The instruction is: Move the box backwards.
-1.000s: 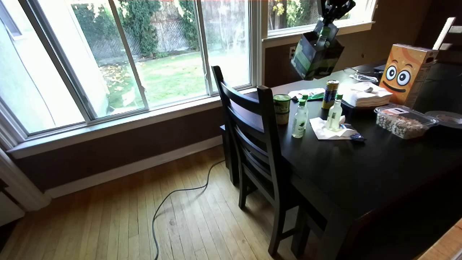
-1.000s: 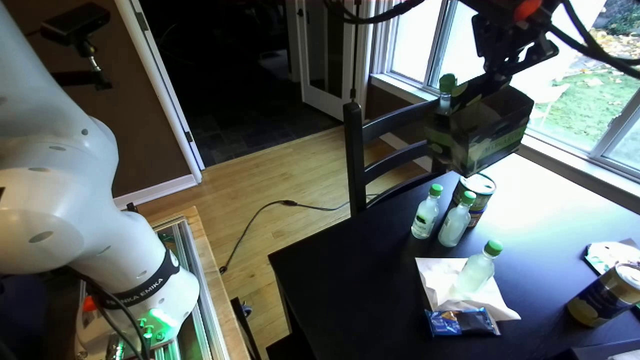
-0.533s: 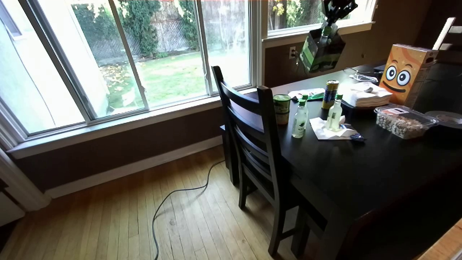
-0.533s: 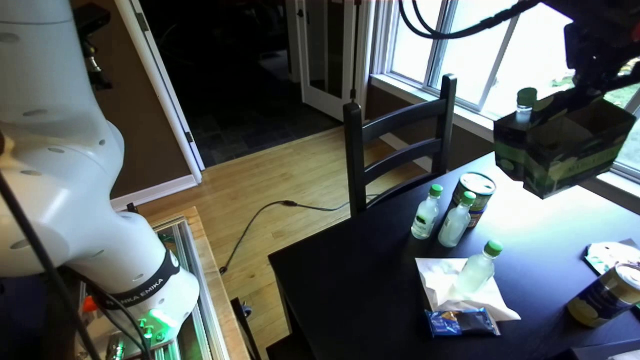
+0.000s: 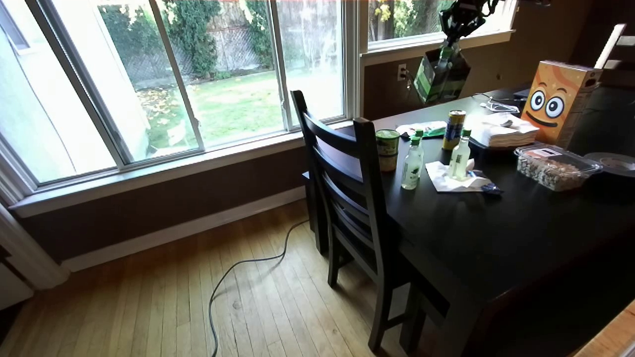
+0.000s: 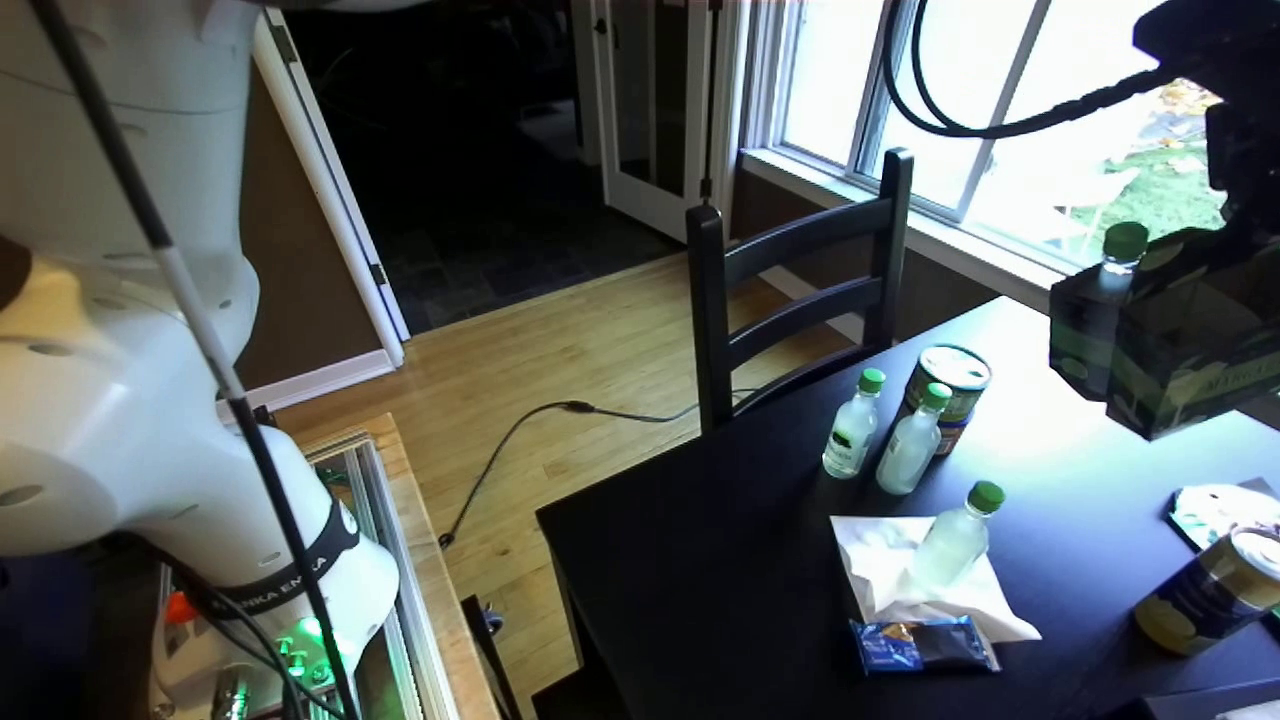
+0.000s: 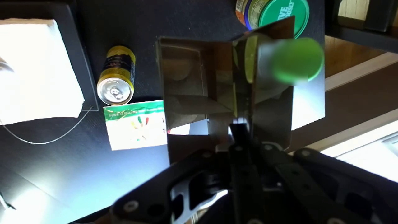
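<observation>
While our pincer [image 7: 240,132] is closed on the middle panel [image 7: 243,90] of the dark, green-marked box [image 6: 1180,350], we see the box hanging above the worktop [image 6: 690,570], a green-capped bottle [image 6: 1122,250] sticking up out of its top.

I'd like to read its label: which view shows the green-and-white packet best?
The wrist view: "SOUR" is legible on the packet, though the box covers part. In both exterior views it's small, its lettering unreadable.

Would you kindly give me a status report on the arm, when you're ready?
End effector shut on box; box held above table, green-capped bottle standing in it; can and packet on tabletop might hinder set-down.
</observation>
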Motion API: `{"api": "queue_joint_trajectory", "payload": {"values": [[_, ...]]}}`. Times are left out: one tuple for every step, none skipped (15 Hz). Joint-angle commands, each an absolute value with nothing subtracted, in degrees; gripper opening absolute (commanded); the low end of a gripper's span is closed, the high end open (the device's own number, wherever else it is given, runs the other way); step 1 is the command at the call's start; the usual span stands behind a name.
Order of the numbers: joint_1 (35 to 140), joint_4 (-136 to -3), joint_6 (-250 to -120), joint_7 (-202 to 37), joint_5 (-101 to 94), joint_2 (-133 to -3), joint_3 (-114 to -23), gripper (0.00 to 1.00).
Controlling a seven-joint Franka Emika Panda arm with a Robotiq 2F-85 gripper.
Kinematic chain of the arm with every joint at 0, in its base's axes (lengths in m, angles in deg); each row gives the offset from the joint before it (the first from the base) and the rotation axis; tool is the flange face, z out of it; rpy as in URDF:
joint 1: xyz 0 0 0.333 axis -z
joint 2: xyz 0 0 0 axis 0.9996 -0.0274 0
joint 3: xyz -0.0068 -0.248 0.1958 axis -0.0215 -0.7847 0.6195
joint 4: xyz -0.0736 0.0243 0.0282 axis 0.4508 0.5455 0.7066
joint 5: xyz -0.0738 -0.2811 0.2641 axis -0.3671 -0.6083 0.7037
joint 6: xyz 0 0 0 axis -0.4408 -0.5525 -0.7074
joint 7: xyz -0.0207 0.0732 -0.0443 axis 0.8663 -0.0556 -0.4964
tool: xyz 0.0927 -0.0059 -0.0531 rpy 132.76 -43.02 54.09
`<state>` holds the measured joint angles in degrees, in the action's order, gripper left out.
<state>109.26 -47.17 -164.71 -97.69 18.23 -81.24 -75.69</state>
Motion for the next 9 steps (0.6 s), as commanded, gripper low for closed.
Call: {"api": "queue_joint_trajectory", "payload": {"values": [[109.27,-46.87,-164.62,-97.64,18.25,-81.35,-75.65,0.03],[109.27,-46.70,-164.58,-97.58,18.27,-81.35,-75.62,0.01],[109.41,-44.68,-164.14,-96.72,18.63,-83.14,-75.49,0.01],[110.80,-42.49,-163.64,-95.63,17.91,-84.94,-73.63,0.01],[110.92,-40.14,-163.07,-94.90,17.80,-87.39,-73.45,0.01],[111.07,-38.46,-162.78,-93.96,17.84,-89.35,-73.16,0.01],[111.53,-36.23,-162.26,-93.17,18.37,-91.54,-72.56,0.01],[111.86,-34.17,-162.64,-92.57,18.44,-93.67,-72.09,0.01],[111.50,-31.14,-161.44,-92.02,19.75,-96.33,-73.03,0.01]]}}
